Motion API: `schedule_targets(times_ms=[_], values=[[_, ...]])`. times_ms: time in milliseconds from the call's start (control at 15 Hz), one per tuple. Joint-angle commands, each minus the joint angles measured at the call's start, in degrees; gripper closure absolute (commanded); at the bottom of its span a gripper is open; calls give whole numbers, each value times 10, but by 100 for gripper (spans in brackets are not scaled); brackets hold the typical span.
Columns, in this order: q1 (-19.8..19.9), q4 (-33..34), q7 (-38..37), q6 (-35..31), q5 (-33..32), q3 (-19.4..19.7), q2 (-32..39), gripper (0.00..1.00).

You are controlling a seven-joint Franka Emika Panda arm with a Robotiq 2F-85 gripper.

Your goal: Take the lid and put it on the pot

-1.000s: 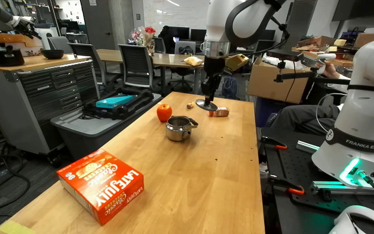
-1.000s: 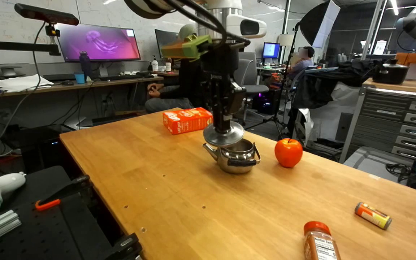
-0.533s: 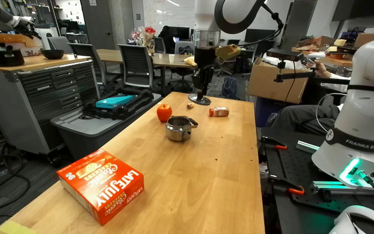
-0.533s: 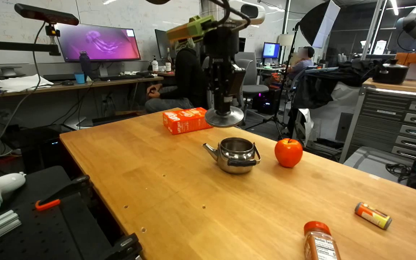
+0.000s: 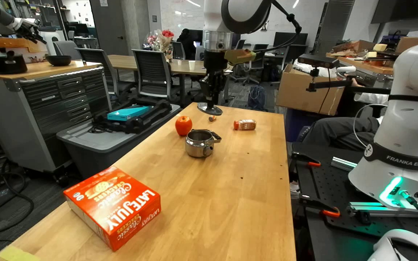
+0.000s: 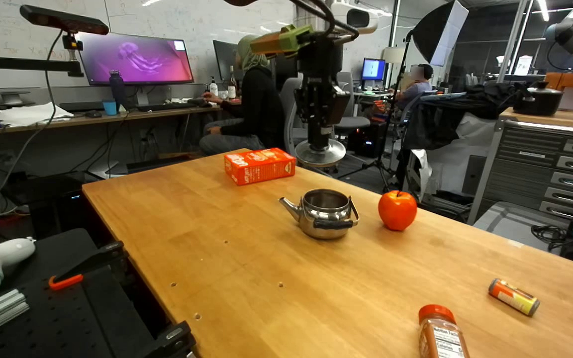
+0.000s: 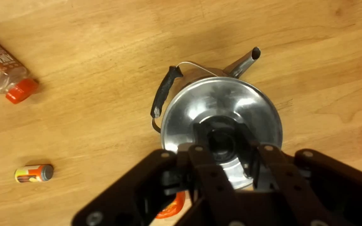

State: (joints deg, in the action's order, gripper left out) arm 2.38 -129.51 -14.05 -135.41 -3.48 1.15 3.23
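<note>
My gripper (image 5: 213,95) is shut on the black knob of the lid, a round silvery disc (image 5: 204,108). In an exterior view the gripper (image 6: 319,133) holds the lid (image 6: 335,153) roughly level in the air, apart from the pot. The pot, a small shiny kettle (image 5: 199,148) with a spout and black handle, stands open on the table and also shows in an exterior view (image 6: 324,223). In the wrist view the gripper (image 7: 222,135) has a finger on each side of the knob, and the lid (image 7: 218,97) hides most of the pot (image 7: 196,75).
A red apple (image 6: 397,210) stands close beside the pot. An orange cracker box (image 5: 113,203) lies on the wooden table (image 5: 230,217). A red-capped spice bottle (image 6: 441,330) and a small orange-yellow cylinder (image 6: 514,297) lie at the opposite end from the box.
The gripper has carried the lid up and sideways, toward the apple's side of the table. The lid no longer overlaps the pot in an exterior view. The pot has not moved.
</note>
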Motion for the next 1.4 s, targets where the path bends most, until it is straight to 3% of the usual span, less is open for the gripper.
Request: schedule_targets(times_ms=[0,1333], values=[[-9,49,-16,18,6,1,46,93],[-19,159,-44,26,5,20,190,93]])
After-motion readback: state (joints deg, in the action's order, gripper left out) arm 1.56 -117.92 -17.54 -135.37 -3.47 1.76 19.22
